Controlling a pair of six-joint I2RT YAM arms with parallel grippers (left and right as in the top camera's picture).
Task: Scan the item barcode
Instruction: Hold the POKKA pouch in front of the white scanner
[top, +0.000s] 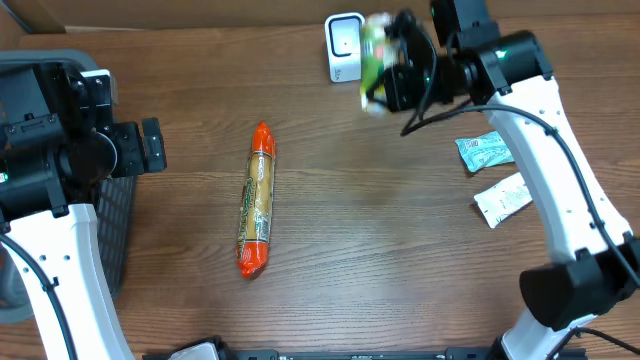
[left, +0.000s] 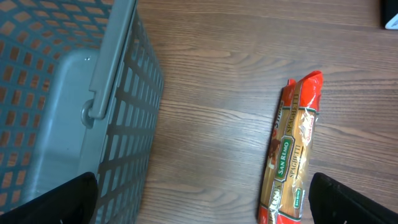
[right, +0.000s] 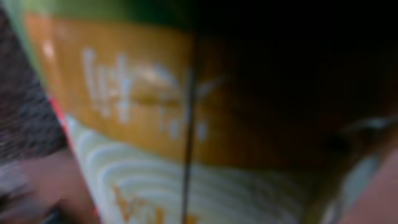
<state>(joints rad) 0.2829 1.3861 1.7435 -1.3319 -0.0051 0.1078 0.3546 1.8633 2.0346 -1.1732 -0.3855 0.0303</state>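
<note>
The item, a green and orange packet (top: 373, 58), hangs in the air right beside the white barcode scanner (top: 344, 47) at the table's back edge. My right gripper (top: 390, 72) is shut on it. In the right wrist view the packet (right: 155, 112) fills the frame as a blur and hides my fingers. My left gripper (top: 152, 146) stands open with nothing in it at the left, next to the grey basket (top: 115, 225). In the left wrist view its fingertips (left: 348, 202) are spread wide over the tabletop, and the left gripper (left: 202, 208) holds nothing.
A long orange spaghetti pack (top: 257, 198) lies lengthwise mid-table, also seen as the spaghetti pack (left: 293, 155) by the left fingers. The basket wall (left: 118, 74) stands at the left. A teal sachet (top: 484, 151) and a white sachet (top: 503, 198) lie at the right.
</note>
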